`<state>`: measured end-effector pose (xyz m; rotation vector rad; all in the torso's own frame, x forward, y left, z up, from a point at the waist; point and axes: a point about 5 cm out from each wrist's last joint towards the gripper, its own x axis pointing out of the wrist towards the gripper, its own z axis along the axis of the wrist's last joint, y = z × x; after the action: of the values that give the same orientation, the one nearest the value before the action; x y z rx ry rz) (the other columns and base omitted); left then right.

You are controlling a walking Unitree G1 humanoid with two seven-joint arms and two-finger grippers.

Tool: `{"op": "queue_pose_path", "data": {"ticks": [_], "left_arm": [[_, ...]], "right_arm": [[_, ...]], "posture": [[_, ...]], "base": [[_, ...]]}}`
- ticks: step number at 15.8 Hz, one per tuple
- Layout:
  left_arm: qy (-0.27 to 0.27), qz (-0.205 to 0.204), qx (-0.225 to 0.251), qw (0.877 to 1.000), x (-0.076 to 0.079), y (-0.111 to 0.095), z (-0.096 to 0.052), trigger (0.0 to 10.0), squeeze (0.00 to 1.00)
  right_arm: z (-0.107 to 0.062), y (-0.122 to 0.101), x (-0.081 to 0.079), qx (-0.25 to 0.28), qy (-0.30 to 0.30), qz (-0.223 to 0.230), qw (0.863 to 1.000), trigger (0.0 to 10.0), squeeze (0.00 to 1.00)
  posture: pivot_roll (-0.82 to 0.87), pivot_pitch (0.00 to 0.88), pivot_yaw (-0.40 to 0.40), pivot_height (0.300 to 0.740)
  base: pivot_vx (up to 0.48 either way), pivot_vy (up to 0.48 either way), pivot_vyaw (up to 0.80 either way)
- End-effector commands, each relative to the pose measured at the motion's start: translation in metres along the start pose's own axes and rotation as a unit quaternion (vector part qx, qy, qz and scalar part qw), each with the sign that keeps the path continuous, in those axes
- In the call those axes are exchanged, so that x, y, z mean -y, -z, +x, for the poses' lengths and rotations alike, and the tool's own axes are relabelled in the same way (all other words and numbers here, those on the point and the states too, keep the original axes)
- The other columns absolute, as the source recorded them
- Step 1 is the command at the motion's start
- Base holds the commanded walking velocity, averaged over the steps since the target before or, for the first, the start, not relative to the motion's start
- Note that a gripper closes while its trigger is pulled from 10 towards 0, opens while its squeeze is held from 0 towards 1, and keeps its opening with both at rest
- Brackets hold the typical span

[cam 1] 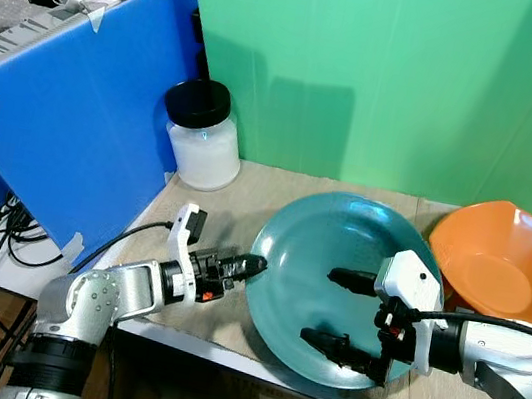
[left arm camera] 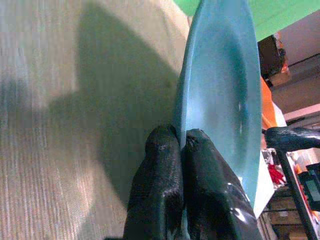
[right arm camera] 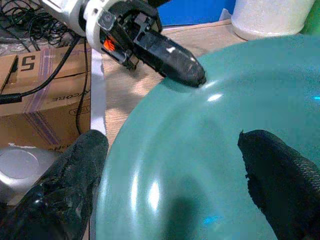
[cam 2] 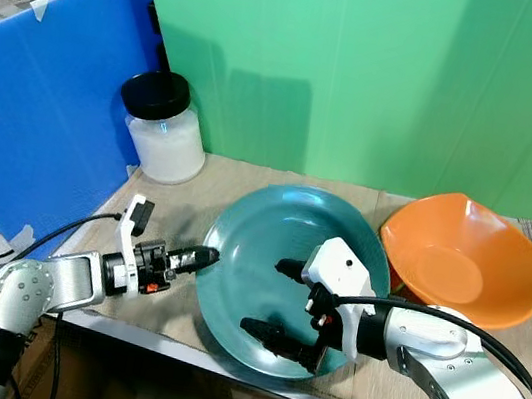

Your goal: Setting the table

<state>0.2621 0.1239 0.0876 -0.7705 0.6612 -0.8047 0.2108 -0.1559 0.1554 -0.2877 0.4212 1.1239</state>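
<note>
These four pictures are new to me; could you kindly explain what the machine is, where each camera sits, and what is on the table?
It is a humanoid robot with two silver arms, each ending in two black fingers. Two pictures come from a stereo camera on its head, looking down at a table covered by a beige mat. The other two come from cameras on its wrists, looking along the fingers.

A teal plate is held just above the table; on the table are an orange bowl to its right, and a white jar with a black lid at the back left.

The left end effector is pinched shut on the plate's left rim, as the left wrist view shows closely. The right end effector is open, one finger over the plate's inside and one at its near rim.
</note>
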Motion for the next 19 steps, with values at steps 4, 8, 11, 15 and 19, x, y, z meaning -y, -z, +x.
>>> {"op": "queue_pose_path", "data": {"ticks": [4, 8, 11, 15, 19], "left_arm": [[-0.098, 0.001, 0.060, 0.993, -0.013, 0.000, -0.036, 0.0, 0.00], [-0.146, 0.017, 0.114, 0.983, -0.009, 0.002, -0.064, 0.0, 0.00], [-0.148, 0.081, 0.195, 0.966, 0.010, -0.010, -0.084, 0.0, 0.00], [-0.141, 0.116, 0.284, 0.941, 0.025, -0.028, -0.093, 0.0, 0.00], [-0.106, 0.138, 0.340, 0.924, 0.038, -0.035, -0.099, 0.0, 0.00]], "right_arm": [[0.000, -0.008, 0.004, 0.024, 0.004, -0.003, 1.000, 10.0, 0.00], [0.004, -0.016, 0.006, 0.058, 0.007, 0.009, 0.998, 10.0, 0.00], [0.008, -0.028, 0.013, 0.124, 0.033, 0.042, 0.991, 10.0, 0.00], [0.015, -0.037, 0.024, 0.178, 0.067, 0.086, 0.978, 10.0, 0.00], [0.016, -0.036, 0.035, 0.207, 0.112, 0.144, 0.961, 10.0, 1.00]], "posture": [[-0.15, 0.000, 0.155, 0.740], [-0.14, 0.000, 0.148, 0.740], [-0.12, 0.000, 0.133, 0.740], [-0.11, 0.000, 0.129, 0.740], [-0.12, 0.000, 0.129, 0.740]], "base": [[0.000, 0.000, 0.00], [0.000, 0.000, 0.00], [0.000, 0.000, 0.00], [0.000, 0.000, 0.00], [0.000, 0.000, 0.00]]}}
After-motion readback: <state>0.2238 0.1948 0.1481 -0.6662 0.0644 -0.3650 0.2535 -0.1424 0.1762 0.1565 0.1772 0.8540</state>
